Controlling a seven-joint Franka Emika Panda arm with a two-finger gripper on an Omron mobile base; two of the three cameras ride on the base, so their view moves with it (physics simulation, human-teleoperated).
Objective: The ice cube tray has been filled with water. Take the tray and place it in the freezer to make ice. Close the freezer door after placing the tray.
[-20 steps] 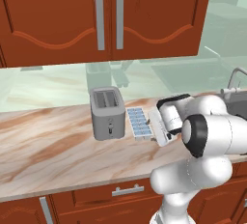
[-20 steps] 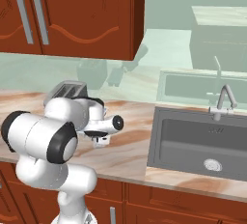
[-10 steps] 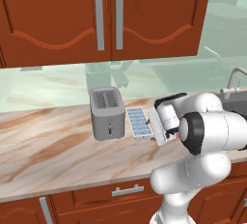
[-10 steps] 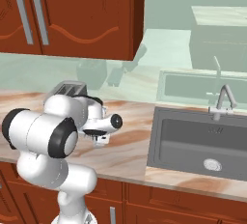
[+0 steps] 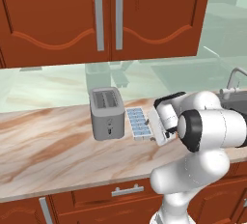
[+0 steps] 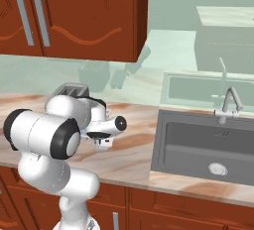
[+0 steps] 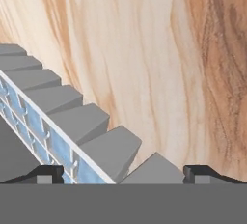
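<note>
left base view: the tray [image 5: 140, 122] lies flat on the counter [image 5: 48, 146], just right of the toaster [image 5: 107, 113] and apart from it by a narrow gap. its blue cells face up. the arm's wrist bends low over the tray's right edge, and the fingertips show at that edge, left of the hand.

right base view: the arm folds in front of the toaster [image 6: 70, 91], hand low over the counter [image 6: 131, 140], with the sink [image 6: 208, 147] well apart to the right. the tray is hidden behind the arm.

hand view: the tray [image 7: 72, 121] runs from the left edge down to the bottom middle, its stepped grey outer wall facing the camera and blue cells behind the rim. the gripper [image 7: 123, 175] has its two tips set wide apart, one on each side of the tray's near end. they hold nothing that i can see.

handling, as a judgement: the tray looks stiff, light and thin-walled, but the water will slop if it tilts. best to pinch a long side wall or the short end across the rim, and carry it level.
</note>
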